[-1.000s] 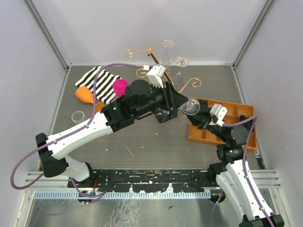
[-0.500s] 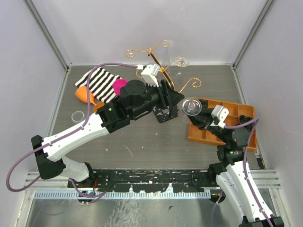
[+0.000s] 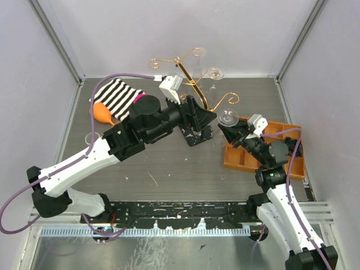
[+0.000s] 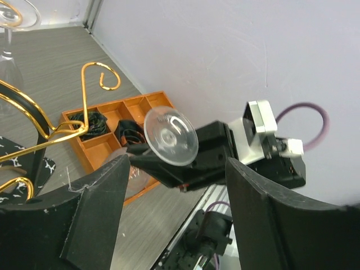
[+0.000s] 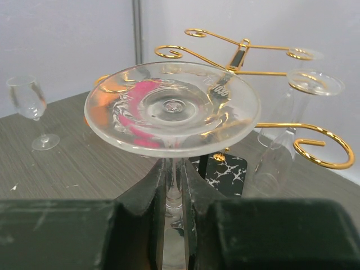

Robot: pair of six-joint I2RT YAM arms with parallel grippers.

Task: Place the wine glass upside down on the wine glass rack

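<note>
The clear wine glass point(image 5: 172, 107) hangs foot-up, and my right gripper point(image 5: 174, 191) is shut on its stem. From above, the glass foot point(image 3: 228, 117) sits just right of the gold wire wine glass rack point(image 3: 191, 84) on its black marbled base point(image 3: 194, 136). My right gripper point(image 3: 232, 130) is below the foot. My left gripper point(image 3: 210, 118) stands open just left of the glass and touches nothing. In the left wrist view the glass foot point(image 4: 170, 138) lies beyond my spread left gripper point(image 4: 174, 219). The bowl is hidden behind the right fingers point(image 5: 140, 191).
Another glass point(image 3: 212, 79) hangs upside down on the rack's far arm. A small glass point(image 5: 31, 107) stands upright on the table at the left. An orange compartment tray point(image 3: 281, 147) lies under the right arm. A striped cloth point(image 3: 115, 98) and an orange object point(image 3: 101, 113) lie at the back left.
My left gripper has opened and drawn back to the left, away from the glass. The right gripper has carried the glass slightly towards the rack.
</note>
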